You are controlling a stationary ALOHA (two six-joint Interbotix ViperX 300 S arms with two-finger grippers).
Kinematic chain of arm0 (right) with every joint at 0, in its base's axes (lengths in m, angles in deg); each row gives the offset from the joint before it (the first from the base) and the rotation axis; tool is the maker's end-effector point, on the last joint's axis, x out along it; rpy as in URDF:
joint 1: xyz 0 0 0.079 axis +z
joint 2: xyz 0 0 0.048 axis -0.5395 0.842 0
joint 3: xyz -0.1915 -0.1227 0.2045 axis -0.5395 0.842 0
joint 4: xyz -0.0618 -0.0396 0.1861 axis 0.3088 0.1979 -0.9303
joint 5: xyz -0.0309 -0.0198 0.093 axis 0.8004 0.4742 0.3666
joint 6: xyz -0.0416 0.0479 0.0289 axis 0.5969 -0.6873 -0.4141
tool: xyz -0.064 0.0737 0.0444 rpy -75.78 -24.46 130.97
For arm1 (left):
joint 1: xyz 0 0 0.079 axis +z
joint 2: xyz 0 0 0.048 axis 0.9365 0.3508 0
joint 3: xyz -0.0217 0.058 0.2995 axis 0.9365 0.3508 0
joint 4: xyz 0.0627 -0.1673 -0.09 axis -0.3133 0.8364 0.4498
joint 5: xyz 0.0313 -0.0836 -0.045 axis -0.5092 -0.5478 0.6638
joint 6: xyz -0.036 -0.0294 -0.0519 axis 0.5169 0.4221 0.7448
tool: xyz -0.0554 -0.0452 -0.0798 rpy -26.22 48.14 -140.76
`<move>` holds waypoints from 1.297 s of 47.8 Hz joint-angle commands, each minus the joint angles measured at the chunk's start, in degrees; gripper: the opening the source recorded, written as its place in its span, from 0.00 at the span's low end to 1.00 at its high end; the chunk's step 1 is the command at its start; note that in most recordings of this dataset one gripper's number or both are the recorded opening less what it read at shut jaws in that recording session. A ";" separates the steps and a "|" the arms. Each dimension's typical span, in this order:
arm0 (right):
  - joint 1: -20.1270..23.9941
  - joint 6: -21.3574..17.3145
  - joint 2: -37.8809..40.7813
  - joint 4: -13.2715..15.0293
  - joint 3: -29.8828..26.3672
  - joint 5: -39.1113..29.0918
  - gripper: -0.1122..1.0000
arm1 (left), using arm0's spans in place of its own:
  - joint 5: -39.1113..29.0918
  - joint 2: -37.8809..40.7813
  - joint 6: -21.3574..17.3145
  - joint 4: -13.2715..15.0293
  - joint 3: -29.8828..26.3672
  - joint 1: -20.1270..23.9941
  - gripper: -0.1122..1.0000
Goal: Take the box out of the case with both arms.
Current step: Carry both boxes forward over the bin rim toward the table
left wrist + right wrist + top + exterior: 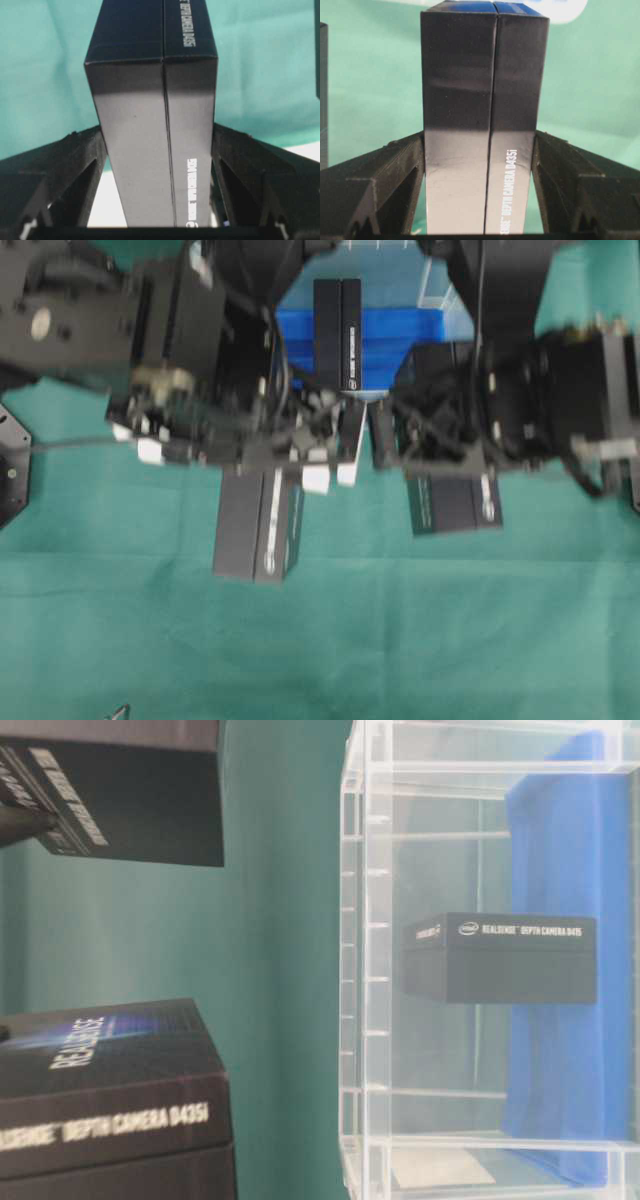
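The clear case (440, 302) with a blue sheet on its bottom stands at the back centre. One black box (337, 335) lies inside it, also seen through the case (365, 920) wall as a black box (500, 958) with white lettering. My left gripper (157, 132) is shut on a second black box (150, 75), held over the green cloth in front of the case (258, 530). My right gripper (480, 135) is shut on a third black box (482, 75), marked D435i, to the right (455, 502). Both arms' housings hide the case's front edge.
Green cloth (400, 640) covers the table in front of the held boxes. A black fixture (10, 465) sits at the left edge. In the table-level view the two held boxes (130, 790) (110, 1100) hang left of the case.
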 commanded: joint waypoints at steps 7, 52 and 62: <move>5.10 -3.96 -0.62 0.70 -1.49 -0.26 0.69 | 0.53 -1.23 4.48 -0.35 -0.44 -2.90 0.67; 7.12 -4.22 -0.62 1.41 -1.49 -2.02 0.69 | 0.53 -1.93 11.87 -0.70 2.11 -5.80 0.67; 7.03 -4.22 -0.62 1.58 -1.49 -2.02 0.69 | 0.62 -2.37 11.87 -0.70 2.81 -5.80 0.67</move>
